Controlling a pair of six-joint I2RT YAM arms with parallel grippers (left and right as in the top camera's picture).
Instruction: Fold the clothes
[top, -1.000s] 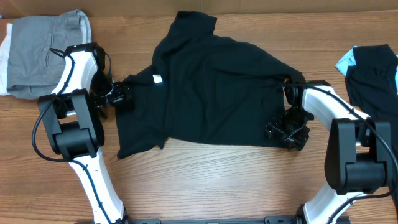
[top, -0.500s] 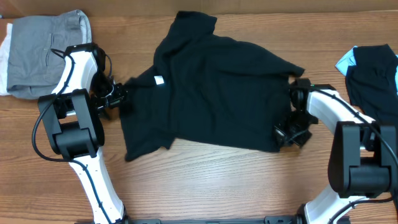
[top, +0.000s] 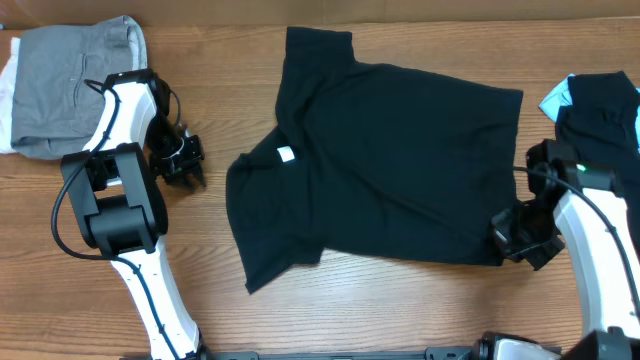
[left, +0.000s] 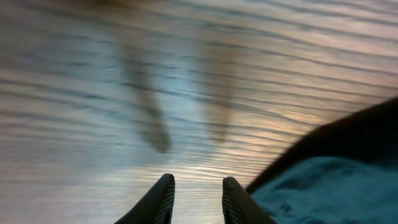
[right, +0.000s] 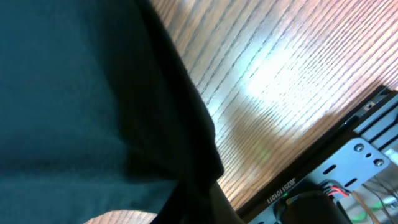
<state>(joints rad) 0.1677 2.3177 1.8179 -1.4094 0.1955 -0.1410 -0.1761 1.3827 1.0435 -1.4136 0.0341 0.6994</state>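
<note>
Right gripper (top: 518, 236) is pressed together at the lower hem corner of the shirt (top: 390, 160). I judge it is pinching that corner. In the right wrist view the shirt (right: 74, 93) fills the left side and bunches down to the bottom edge; the fingertips are visible there, closed on it.

Shirt lies mid-table (top: 400, 310), sideways and mostly flat. Its label (top: 285, 154) and collar face the left arm and the hem faces the right. One sleeve points to the far edge. The near-left sleeve looks rumpled.

Over bare wood, the left gripper (top: 186, 160) sits well apart from the collar. In the left wrist view its tips (left: 198, 198) stand a little apart with nothing between them, and the shirt edge (left: 336, 180) is off to the right.

Step, as I read it: flattening the shirt before the first fold.
- Keep the right pinch low and pull along the table, not up, so the hem goes taut without lifting the body.
- One-sided pulling likely slides the whole shirt. The left gripper should take the collar or near sleeve first and give counter-tension.
- Smooth the rumpled near-left sleeve before folding, or the crease gets locked in.
- Pinch the edge only; a deep grab would likely take both layers.
- Another black garment (top: 600, 115) lies at the right edge near the right arm, so keep the elbow off it.
- Grey garment (top: 75, 85) lies far left, beside the left arm.
</note>
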